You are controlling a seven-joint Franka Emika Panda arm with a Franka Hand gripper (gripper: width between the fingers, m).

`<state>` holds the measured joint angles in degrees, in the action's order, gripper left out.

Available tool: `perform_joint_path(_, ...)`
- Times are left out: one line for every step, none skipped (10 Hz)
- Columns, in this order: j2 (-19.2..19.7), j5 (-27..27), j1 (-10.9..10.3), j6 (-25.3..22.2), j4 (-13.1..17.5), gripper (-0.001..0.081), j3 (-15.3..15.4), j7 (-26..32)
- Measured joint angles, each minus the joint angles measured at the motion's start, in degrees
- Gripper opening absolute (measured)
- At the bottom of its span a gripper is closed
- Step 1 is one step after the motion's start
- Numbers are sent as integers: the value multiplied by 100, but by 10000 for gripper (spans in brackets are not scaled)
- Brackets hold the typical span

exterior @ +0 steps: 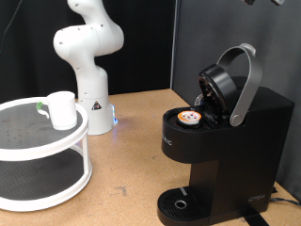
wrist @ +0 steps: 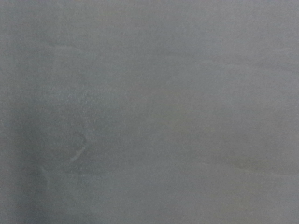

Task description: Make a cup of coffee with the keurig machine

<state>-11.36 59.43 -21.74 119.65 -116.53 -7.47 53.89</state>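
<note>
The white cup (exterior: 61, 109) with a pale green handle stands on the top shelf of a round white two-tier stand (exterior: 42, 155) at the exterior view's left. The black keurig machine (exterior: 226, 155) stands at the right with its brew head and grey lid handle (exterior: 246, 80) raised open. A small white pod with an orange-speckled top (exterior: 191, 118) sits in the open pod holder. The round drip tray (exterior: 181, 203) at its base holds nothing. The gripper's tips just show at the top right edge of the exterior view. The wrist view shows only a blank grey surface.
The white robot arm base (exterior: 91, 94) stands at the back on the brown tabletop, between the stand and the machine. A dark curtain hangs behind. The stand's lower shelf (exterior: 38, 179) holds nothing visible.
</note>
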Motion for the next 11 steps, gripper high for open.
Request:
perform_joint_path(47,-76,-7,128,0,800,115,-107)
perform_joint_path(112,-136,-10,243,-1,800,215,-181)
perform_joint_path(175,-172,-14,309,-1,800,290,-202)
perform_joint_path(236,-178,-15,355,-1,800,341,-202)
perform_joint_path(284,-178,-16,387,-1,800,377,-200)
perform_joint_path(314,-178,-16,410,-1,800,399,-199)
perform_joint_path(349,-182,-16,418,-1,766,411,-199)
perform_joint_path(388,-204,-16,419,-2,766,420,-199)
perform_joint_path(421,-258,-16,419,-6,588,425,-200)
perform_joint_path(447,-350,-15,419,-15,452,427,-217)
perform_joint_path(482,-437,-15,419,-23,452,427,-227)
